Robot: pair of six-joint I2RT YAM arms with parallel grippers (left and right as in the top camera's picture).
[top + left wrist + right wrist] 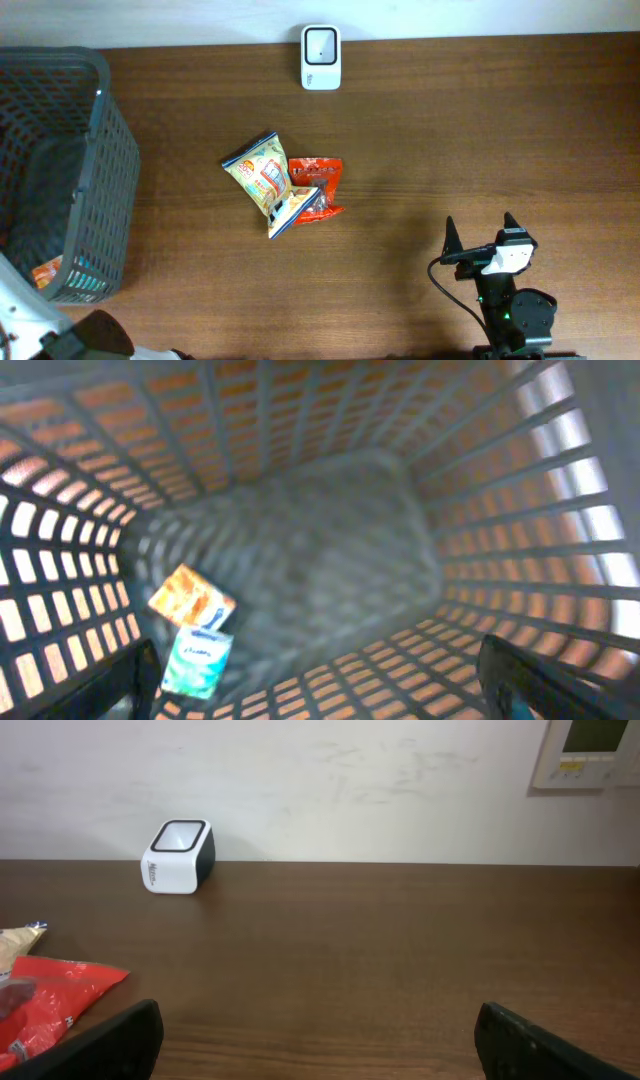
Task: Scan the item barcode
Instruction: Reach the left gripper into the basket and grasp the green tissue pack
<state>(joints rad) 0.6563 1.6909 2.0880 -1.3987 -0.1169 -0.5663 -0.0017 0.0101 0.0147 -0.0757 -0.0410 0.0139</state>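
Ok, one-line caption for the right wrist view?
Open right tool faces the white scanner across the wooden table, red snack packet at frame's lower left.

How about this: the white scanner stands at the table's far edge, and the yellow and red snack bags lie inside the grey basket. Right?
Not quite. The yellow snack bag and the red snack bag lie on the table, clear of the grey basket, not inside it; the overhead view shows this. The white scanner does stand at the far edge.
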